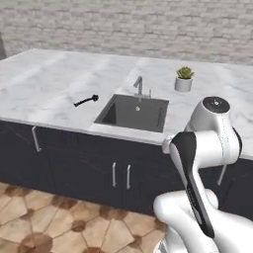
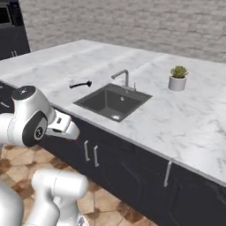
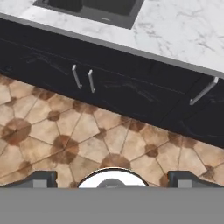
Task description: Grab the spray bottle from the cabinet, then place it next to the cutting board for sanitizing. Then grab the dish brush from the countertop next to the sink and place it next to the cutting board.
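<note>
Left of the sink point(image 1: 132, 113), dish brush point(image 1: 87, 101) lying on the countertop point(image 1: 44, 84), tool point(image 3: 112, 179) spread wide, holding nothing

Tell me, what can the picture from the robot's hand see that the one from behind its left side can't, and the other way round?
The hand view alone shows the two dark fingertips, set wide apart with nothing between them, over patterned brown floor tiles. The left base view alone shows the dish brush lying on the countertop left of the sink, plus the faucet, a potted plant and the brick wall. Both show the sink's edge, the marble top, the dark cabinet fronts with silver handles and some floor.
</note>
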Controlling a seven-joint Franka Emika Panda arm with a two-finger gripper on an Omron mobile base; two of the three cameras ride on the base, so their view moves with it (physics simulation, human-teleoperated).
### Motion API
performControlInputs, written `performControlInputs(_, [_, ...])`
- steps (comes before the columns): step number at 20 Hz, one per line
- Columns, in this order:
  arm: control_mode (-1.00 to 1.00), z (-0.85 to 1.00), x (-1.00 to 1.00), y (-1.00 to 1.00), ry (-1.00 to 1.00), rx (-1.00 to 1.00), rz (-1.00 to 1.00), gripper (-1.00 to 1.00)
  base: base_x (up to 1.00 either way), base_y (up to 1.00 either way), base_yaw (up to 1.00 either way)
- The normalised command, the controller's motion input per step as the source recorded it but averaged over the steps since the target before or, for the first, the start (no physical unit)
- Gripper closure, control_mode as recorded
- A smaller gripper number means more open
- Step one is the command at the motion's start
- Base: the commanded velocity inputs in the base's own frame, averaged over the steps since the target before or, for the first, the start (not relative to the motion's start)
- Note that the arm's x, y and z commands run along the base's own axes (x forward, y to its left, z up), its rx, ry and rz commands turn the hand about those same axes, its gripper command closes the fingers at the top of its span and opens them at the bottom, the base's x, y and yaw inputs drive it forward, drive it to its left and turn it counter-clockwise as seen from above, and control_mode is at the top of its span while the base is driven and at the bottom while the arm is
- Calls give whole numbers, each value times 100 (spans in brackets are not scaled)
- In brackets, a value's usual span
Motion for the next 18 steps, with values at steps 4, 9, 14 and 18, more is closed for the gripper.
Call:
performControlInputs(4, [100,0,0,0,0,0,0,-100,33,100,-45])
performControlInputs(9, [100,0,0,0,0,0,0,-100,27,100,-37])
performControlInputs(14, [100,0,0,0,0,0,0,-100,17,100,-31])
performControlInputs(18, [100,0,0,0,0,0,0,-100,30,100,-28])
